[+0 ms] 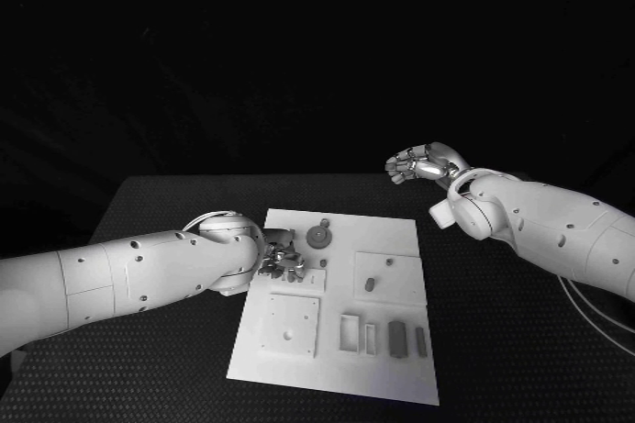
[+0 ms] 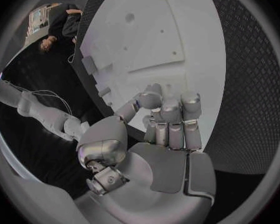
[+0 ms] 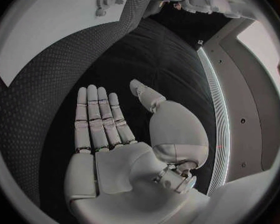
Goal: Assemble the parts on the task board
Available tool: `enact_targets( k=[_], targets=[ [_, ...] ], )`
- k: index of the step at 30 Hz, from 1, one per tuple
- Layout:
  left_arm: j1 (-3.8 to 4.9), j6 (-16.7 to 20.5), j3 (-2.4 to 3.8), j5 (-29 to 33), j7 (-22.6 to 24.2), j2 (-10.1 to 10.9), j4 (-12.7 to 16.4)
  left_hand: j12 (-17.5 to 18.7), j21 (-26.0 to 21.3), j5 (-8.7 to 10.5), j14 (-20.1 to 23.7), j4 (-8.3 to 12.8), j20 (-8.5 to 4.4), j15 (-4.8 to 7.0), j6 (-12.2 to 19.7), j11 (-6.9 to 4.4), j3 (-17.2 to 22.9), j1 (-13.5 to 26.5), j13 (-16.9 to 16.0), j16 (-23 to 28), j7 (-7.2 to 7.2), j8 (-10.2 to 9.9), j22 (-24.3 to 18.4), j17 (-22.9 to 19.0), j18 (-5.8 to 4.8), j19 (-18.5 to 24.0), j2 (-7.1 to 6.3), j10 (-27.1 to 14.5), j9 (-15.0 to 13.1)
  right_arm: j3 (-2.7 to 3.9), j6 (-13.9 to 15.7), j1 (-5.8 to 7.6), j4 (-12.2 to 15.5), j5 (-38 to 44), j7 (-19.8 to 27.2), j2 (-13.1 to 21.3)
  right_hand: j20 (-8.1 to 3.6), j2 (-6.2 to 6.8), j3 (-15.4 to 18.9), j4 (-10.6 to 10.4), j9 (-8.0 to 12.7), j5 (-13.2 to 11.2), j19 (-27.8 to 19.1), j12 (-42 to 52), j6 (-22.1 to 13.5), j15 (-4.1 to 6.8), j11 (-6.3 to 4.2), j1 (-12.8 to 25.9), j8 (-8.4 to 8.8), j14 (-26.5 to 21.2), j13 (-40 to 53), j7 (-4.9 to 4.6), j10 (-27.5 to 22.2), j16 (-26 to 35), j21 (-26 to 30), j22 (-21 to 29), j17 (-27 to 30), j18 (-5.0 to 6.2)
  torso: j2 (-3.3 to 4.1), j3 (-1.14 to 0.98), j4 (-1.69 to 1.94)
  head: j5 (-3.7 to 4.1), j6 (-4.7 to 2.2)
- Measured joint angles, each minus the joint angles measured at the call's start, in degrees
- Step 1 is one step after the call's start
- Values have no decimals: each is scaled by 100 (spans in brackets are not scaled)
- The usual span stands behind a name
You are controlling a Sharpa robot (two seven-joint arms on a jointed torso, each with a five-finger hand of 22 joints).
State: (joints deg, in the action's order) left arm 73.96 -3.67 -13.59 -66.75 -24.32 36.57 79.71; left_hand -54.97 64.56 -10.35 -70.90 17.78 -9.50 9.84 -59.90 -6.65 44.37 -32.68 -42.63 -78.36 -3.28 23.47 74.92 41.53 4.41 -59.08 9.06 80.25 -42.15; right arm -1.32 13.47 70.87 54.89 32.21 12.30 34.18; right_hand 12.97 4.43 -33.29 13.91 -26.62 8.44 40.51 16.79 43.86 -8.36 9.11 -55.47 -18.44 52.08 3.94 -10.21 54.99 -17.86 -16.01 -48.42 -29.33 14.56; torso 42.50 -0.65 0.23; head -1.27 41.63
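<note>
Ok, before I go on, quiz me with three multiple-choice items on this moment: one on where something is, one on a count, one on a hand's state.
1. Where is the right hand?
A) off the board, raised over the table past the board's far right corner
B) over the middle of the board
C) pressed on the board's near left corner

2. How many hands reach over the board?
A) none
B) two
C) one

3. The right hand is:
A) gripping a part
B) open, fingers straight, holding nothing
C) closed in a fist

Answers:
1 A: the head view shows it beyond the board's far right corner.
2 C: the left hand alone is over the board, at its left edge.
3 B: its wrist view shows a bare palm and straight fingers.
</note>
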Motion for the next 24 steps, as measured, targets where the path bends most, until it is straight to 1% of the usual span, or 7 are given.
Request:
enact_targets(
  k=[3,17,24],
  targets=[
    [-15,-30,-7,-2,-2,3,5,0,0,20,-7,0,0,4,-1,0,0,2,0,-23,1,1,0,0,0,0,0,0,2,0,0,0,1,0,-1,1,0,0,0,0,0,0,0,0,0,0,0,0,0,0,0,0,0,0,5,0,0,-1,0,0,1,1,4],
    [-9,-108,0,-8,-22,12,9,-23,0,44,-17,-3,0,-2,-28,1,1,69,5,-23,12,1,-1,0,0,0,-12,1,3,0,-2,-1,-3,2,-2,-4,0,0,16,-16,11,0,0,0,0,0,0,0,1,0,1,0,0,0,5,-10,0,-1,-2,-1,2,-5,10],
    [-12,-137,1,-8,-28,14,18,-23,0,61,-31,-79,0,8,-60,3,63,103,5,-45,21,0,-1,1,-1,0,-33,3,4,0,-3,-6,-4,2,-2,-9,0,0,16,-16,17,22,0,-22,0,0,0,0,1,0,1,0,0,0,5,-11,0,-1,-2,-1,2,-9,10]
  ],
)
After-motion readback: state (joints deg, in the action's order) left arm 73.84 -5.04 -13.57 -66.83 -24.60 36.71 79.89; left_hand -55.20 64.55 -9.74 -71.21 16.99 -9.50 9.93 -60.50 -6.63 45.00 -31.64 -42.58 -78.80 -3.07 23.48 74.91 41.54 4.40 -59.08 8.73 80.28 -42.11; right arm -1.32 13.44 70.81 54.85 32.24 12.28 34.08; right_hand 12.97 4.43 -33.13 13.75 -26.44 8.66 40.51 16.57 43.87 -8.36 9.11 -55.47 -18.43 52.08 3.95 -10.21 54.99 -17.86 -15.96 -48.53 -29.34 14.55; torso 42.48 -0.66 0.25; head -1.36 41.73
